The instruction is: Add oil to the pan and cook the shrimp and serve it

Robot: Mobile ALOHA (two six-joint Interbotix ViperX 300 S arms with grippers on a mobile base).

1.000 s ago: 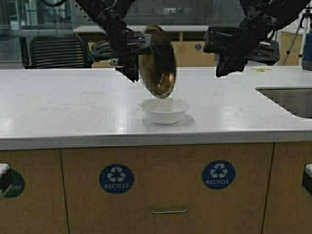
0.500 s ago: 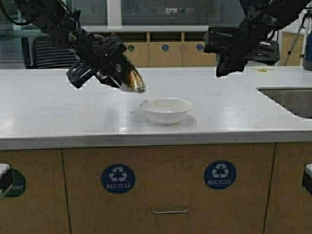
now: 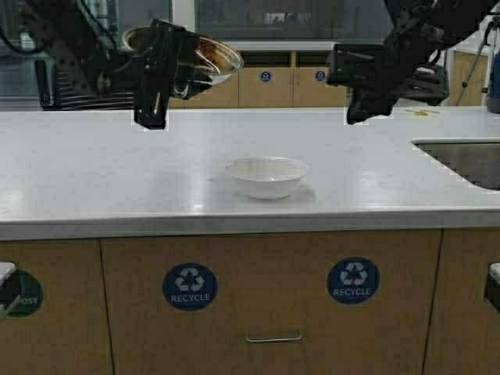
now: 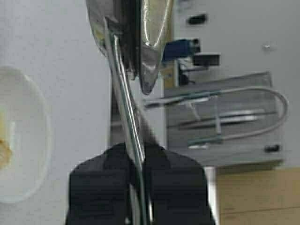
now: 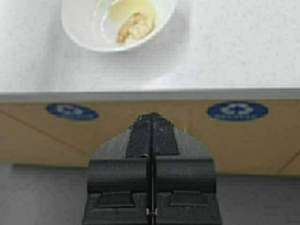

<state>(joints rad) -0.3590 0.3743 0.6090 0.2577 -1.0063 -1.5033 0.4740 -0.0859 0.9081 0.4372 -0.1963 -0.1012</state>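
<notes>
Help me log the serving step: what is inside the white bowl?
In the right wrist view the white bowl holds the shrimp, lying in a thin yellowish film of oil. The bowl's near wall hides part of its floor.

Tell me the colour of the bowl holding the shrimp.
White bowl; clearest in the right wrist view.

Bowl (image 3: 266,176) wall is hiding the shrimp (image 5: 134,26) in high view. Left wrist frame is cropping the bowl and pan (image 4: 140,37); the handle grip is sitting at frame bottom.
</notes>
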